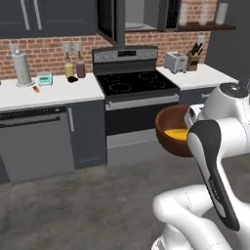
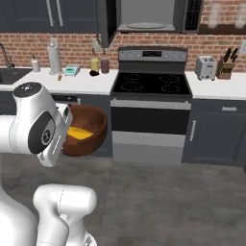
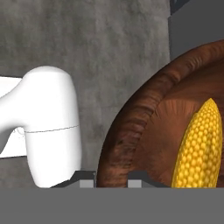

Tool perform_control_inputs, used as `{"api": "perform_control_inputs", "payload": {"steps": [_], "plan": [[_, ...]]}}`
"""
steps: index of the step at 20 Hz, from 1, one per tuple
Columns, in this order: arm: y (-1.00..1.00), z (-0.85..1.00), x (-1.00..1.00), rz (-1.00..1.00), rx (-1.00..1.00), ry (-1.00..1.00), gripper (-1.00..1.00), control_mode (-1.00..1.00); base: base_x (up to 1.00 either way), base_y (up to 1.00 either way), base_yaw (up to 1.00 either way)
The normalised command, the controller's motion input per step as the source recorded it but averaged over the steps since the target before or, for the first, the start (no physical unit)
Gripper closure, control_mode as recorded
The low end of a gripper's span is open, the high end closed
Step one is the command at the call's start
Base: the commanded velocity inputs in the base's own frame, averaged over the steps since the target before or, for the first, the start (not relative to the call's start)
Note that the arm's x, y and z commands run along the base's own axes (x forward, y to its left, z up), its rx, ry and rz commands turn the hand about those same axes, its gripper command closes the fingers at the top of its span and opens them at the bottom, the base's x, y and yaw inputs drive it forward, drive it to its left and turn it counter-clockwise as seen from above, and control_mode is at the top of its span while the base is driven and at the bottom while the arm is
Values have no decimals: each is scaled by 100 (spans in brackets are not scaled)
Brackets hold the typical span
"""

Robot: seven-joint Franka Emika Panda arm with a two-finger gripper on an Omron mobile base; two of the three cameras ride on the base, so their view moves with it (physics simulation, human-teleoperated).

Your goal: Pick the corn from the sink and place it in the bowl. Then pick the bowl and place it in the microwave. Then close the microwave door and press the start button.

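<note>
Right base view: round reddish-brown wooden bowl (image 2: 91, 126) held off the floor, left of the black stove (image 2: 152, 82) | yellow corn cob (image 2: 79, 133) inside | pincer (image 3: 111, 179) clamped over bowl rim | open grey microwave (image 2: 146, 14) up right | keep bowl level, clear door edge on lift.

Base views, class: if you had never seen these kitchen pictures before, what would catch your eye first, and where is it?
First, the reddish-brown wooden bowl, held up in mid-air by the white arm in front of the lower cabinets beside the stove. The yellow corn lies inside it, and the gripper has its fingers on either side of the rim. Above the stove, the microwave stands open, its door swung to the left.
</note>
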Motion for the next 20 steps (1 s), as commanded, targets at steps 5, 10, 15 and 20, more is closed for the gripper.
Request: {"api": "perform_control_inputs", "payload": {"steps": [5, 10, 15, 20], "plan": [[0, 0, 0, 0, 0, 0, 100, 100, 6, -100, 26], [0, 0, 0, 0, 0, 0, 100, 100, 0, -100, 34], [0, 0, 0, 0, 0, 0, 100, 100, 42, -79, 46], [0, 0, 0, 0, 0, 0, 100, 100, 82, -75, 36]]}}
